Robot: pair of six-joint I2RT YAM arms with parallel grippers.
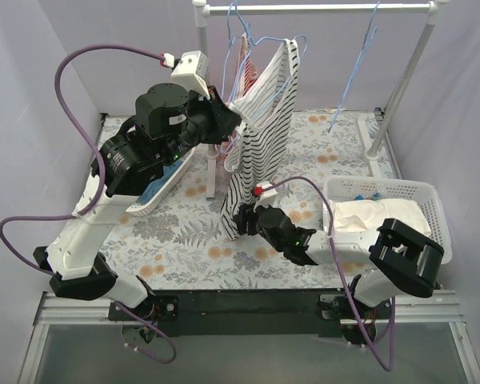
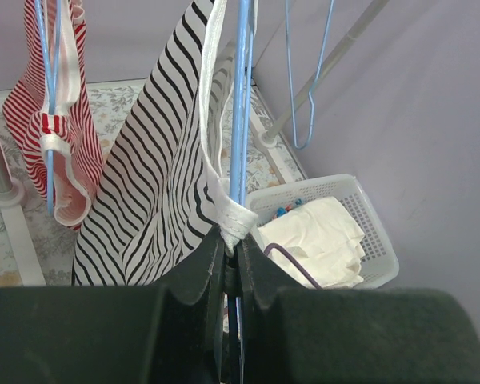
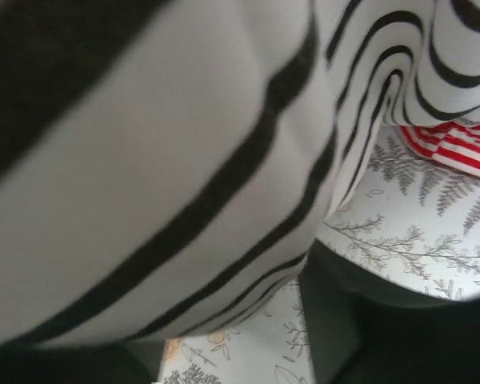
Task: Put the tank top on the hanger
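Above the tabletop (image 1: 184, 240), with free room on its right toward the basket (image 1: 384, 182), the tank top (image 1: 260, 136) hangs long-axis vertical, hem down, its strap and the hanger (image 2: 241, 96) clamped in the left claw (image 2: 232, 240), while the right claw (image 1: 242, 218) meets the hem, grip unclear.

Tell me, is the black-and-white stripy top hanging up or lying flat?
Hanging up. The tank top droops down from its strap, pinched with the hanger in the left gripper.

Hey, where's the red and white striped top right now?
The red-and-white striped top hangs from the clothes rail at the back of the top view, immediately left of the tank top.
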